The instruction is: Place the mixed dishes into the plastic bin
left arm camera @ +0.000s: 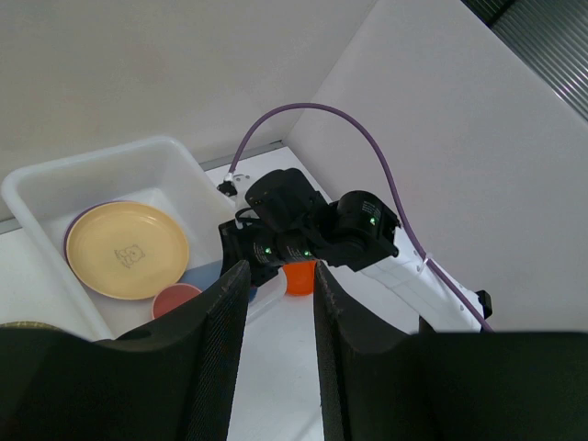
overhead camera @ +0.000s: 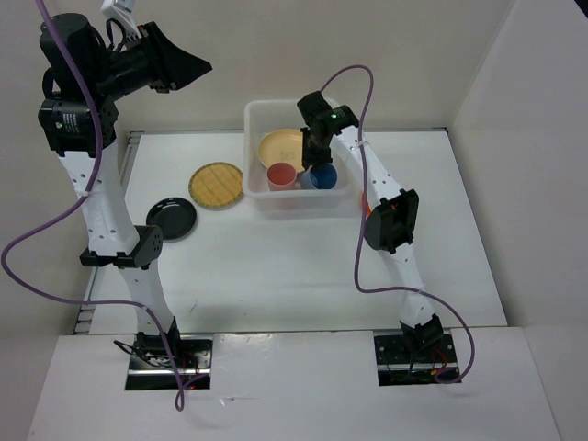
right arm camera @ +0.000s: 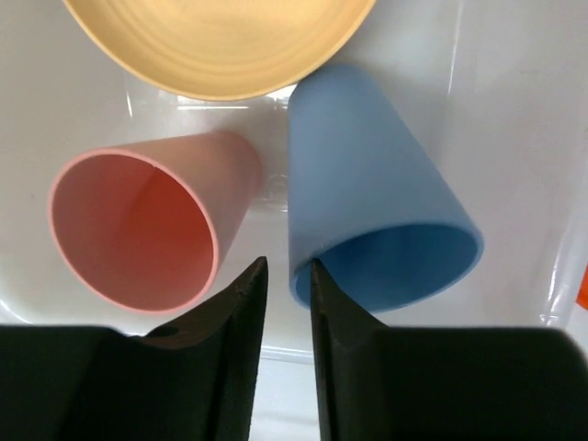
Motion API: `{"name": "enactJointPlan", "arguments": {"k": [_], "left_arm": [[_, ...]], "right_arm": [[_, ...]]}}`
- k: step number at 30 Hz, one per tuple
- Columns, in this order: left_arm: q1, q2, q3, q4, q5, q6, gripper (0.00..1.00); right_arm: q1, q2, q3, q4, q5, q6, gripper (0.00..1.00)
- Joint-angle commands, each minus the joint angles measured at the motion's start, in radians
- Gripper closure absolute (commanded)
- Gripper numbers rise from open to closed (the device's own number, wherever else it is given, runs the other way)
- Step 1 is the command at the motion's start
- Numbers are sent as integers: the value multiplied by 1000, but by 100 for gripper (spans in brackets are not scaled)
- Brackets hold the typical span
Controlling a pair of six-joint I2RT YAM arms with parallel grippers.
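The translucent white plastic bin (overhead camera: 257, 115) stands at the back middle of the table. In it lie a plain tan plate (overhead camera: 278, 147), a pink-red cup (overhead camera: 281, 175) and a blue cup (overhead camera: 323, 177), the blue cup tipped. A lavender rim (left arm camera: 66, 241) peeks from under the tan plate. My right gripper (right arm camera: 288, 276) hangs in the bin between the two cups. Its jaws stand a little apart, the right fingertip (right arm camera: 322, 285) at the blue cup's (right arm camera: 367, 193) rim, holding nothing. A tan woven-grid plate (overhead camera: 217, 185) lies left of the bin. My left gripper (left arm camera: 280, 303) is raised high at the far left, open and empty.
A black plate (overhead camera: 172, 218) lies on the table near the left arm. A small orange thing (overhead camera: 367, 204) sits by the bin's right wall, mostly hidden by the right arm. White walls close the back and right sides.
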Motion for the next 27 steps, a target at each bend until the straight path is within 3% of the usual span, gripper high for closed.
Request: {"name": "enactJointPlan", "arguments": {"k": [1,6,14,18,23,27], "left_arm": [[-2,-3,15,16,18,15,59],[-2,-3,15,16,18,15,59],[-2,-12,15,7,18,15,59],[-2,-12,15,7,18,15,59],[-2,-12,15,7,27,24,57],[-2,-12,15,7,48,24,57]], "right_arm": [[19,1,48,-39,17,-12,69],[19,1,68,-39,35,-12,56],[28,-79,107,-39,55,6,43],[28,-186,98,-39,55,15,28],[28,-398,-56,-39,107,46,13],[10,-588,-361,-3,172,115,12]]}}
